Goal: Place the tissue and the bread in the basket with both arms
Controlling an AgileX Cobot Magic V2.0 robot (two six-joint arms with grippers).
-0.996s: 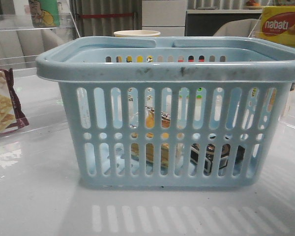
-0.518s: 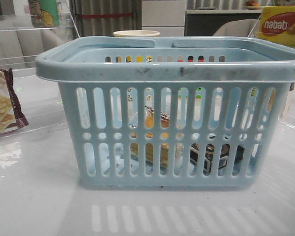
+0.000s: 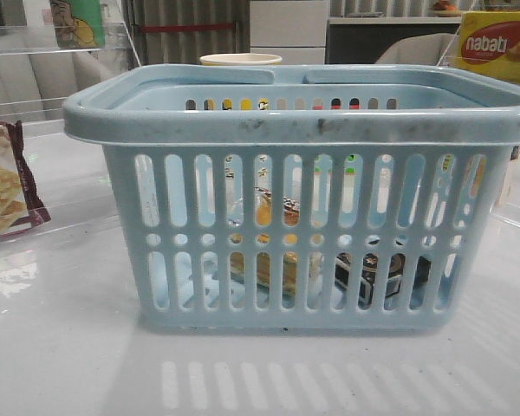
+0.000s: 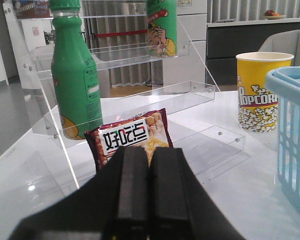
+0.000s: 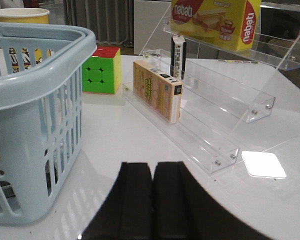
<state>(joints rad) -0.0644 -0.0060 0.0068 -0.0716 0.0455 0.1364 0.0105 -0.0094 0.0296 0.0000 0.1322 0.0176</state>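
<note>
**Both goods in the basket, both hands empty**

The basket (image 3: 303,208) stands on the table (image 3: 61,347) square in front of me; through its side slots I can see the bread (image 3: 273,260) lying on the floor of it, golden under its clear wrap, and just beside it the tissue (image 3: 377,273), dark and flat; both sit low inside, nothing hanging over the rim, so I judge the task done.

My left hand (image 4: 141,195) is clenched on nothing, its two pads pressed together; it hangs outside the basket with the maroon cracker packet (image 4: 130,140), the green bottle (image 4: 75,80) and the popcorn cup (image 4: 262,90) ahead of it.

My right hand (image 5: 152,200) is likewise closed and empty, low over the table beside the basket wall; beyond it are the colour cube (image 5: 102,70) and the Nabati box (image 5: 215,20) on its clear shelf; held so, neither hand can knock the basket.
</note>
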